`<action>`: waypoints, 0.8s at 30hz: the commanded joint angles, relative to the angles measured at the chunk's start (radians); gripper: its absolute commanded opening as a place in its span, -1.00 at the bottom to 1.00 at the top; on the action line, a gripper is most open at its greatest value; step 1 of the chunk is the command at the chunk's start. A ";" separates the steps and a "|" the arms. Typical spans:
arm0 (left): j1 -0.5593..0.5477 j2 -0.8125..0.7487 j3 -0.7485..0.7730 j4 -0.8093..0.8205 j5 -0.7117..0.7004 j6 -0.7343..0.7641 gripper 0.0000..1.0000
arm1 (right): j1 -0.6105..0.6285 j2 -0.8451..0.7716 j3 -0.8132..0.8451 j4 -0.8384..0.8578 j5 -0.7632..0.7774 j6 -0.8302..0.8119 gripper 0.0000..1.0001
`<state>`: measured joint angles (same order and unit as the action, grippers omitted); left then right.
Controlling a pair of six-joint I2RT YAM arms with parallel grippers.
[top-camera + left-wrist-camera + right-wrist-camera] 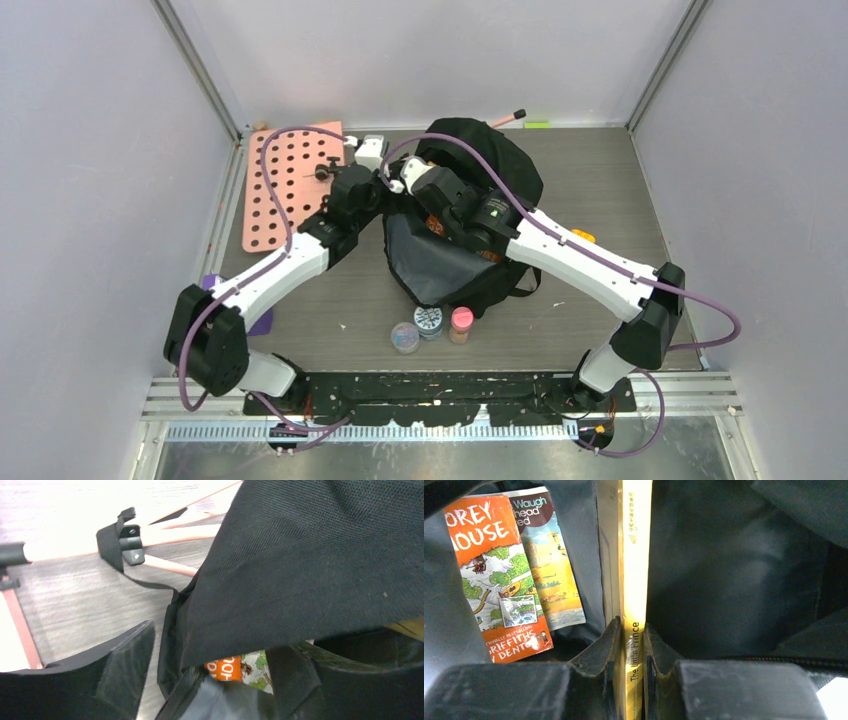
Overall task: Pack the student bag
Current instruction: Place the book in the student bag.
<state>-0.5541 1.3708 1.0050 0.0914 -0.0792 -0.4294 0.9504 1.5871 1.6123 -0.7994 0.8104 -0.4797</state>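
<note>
The student bag (480,160) is a large black backpack standing mid-table, its mouth open and grey lining (440,265) showing. My right gripper (630,627) is inside the bag, shut on the spine of a thin yellow book (635,555) titled "The Little Prince", held upright. Two more books lie in the bag: an orange one (499,580) and one with a yellow picture (551,575). My left gripper (215,645) is at the bag's left rim (172,630). Its fingers (100,675) stand wide apart with the black fabric (310,560) between them. The orange book (225,669) peeks out below the flap.
Three small jars (428,320) stand in front of the bag. A pink pegboard (285,190) lies at the back left, a purple object (262,322) by the left arm. The end of a pink rod stand and a green item (537,124) lie at the back wall. A bag strap loops over the stand's black bracket.
</note>
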 commanded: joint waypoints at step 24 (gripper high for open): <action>-0.001 -0.083 -0.061 0.200 0.004 0.038 -1.00 | -0.135 0.012 -0.161 0.408 0.189 -0.216 -0.97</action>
<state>-0.5632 1.3643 0.9188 0.2192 -0.0589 -0.3851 0.8757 1.6329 1.5272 -0.6697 0.7818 -0.5388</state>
